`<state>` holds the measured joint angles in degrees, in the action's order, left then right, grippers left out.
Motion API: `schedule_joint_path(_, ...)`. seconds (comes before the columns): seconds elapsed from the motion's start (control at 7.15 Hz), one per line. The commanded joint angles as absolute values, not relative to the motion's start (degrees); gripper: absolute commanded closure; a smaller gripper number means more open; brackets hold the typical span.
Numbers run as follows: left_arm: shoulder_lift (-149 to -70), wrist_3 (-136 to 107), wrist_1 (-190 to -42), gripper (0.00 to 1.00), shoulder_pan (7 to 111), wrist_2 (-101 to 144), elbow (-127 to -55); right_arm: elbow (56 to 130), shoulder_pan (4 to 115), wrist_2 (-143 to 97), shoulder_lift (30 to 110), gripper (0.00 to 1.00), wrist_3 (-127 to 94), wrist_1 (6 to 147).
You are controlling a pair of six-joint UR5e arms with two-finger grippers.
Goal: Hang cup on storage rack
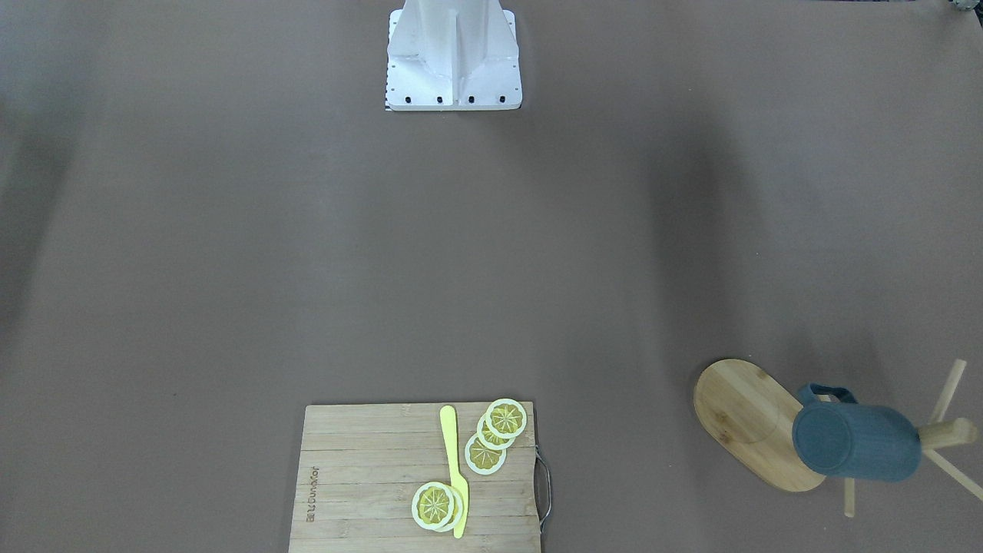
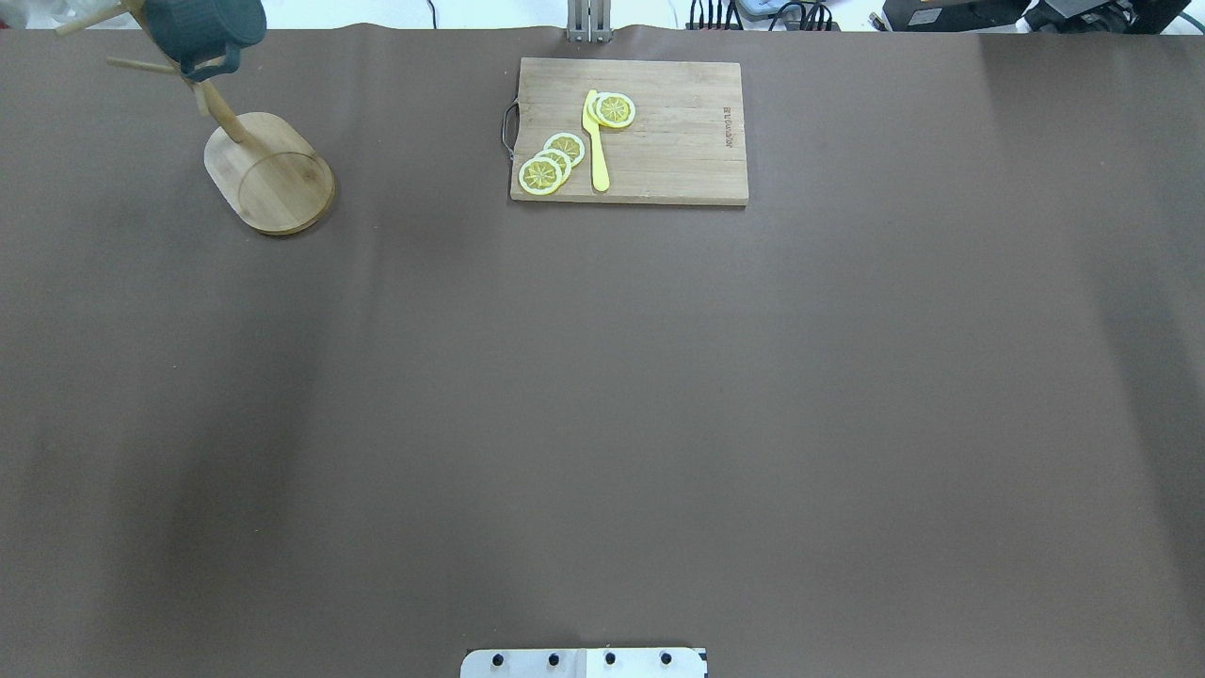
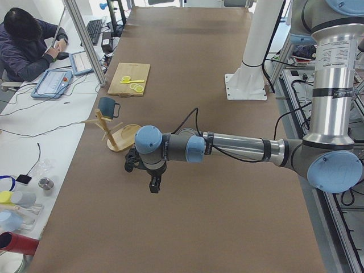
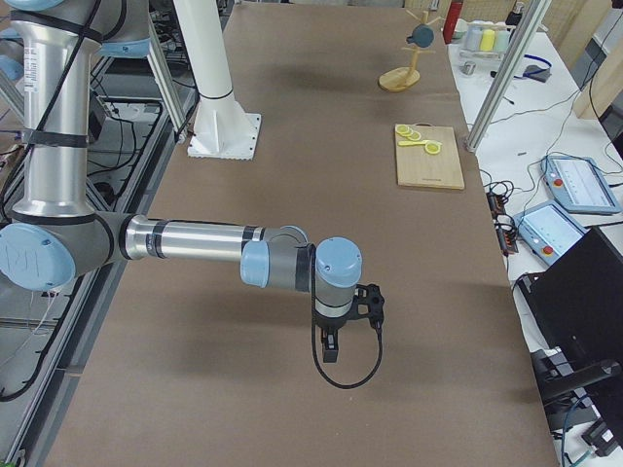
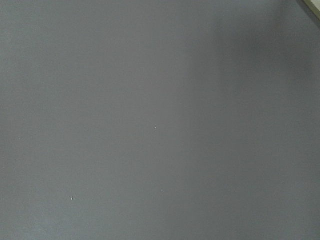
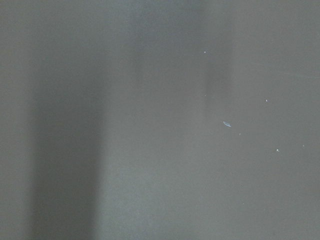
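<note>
The dark teal cup (image 1: 856, 443) hangs by its handle on a peg of the bamboo storage rack (image 1: 741, 415), clear of the table. Both show at the far left of the overhead view, cup (image 2: 202, 28) above rack base (image 2: 282, 179). In the exterior left view my left gripper (image 3: 154, 185) hangs over bare table, a short way on the near side of the rack (image 3: 128, 133) and cup (image 3: 106, 106). In the exterior right view my right gripper (image 4: 329, 348) hangs over bare table, far from the rack (image 4: 399, 80). I cannot tell whether either is open or shut. The wrist views show only table surface.
A slatted wooden cutting board (image 2: 678, 151) with lemon slices (image 2: 554, 162) and a yellow knife (image 2: 596, 141) lies at the table's far middle. The white robot base (image 1: 453, 54) stands at the robot's side. An operator (image 3: 25, 42) sits beyond the table.
</note>
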<state>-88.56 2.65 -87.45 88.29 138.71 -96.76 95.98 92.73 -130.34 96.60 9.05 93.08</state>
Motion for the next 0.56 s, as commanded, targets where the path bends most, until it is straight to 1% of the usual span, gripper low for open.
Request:
schedule_joint_path(0.0,-88.5,2.6,-87.5,0.01,88.2,138.8,-96.9,96.0,92.7,-131.7,97.3,0.0,9.1,93.1)
schedule_joint_path(0.42,-88.5,2.6,-87.5,0.01,88.2,138.8,-96.9,96.4,92.7,-132.4,98.2,0.0,9.3,93.1)
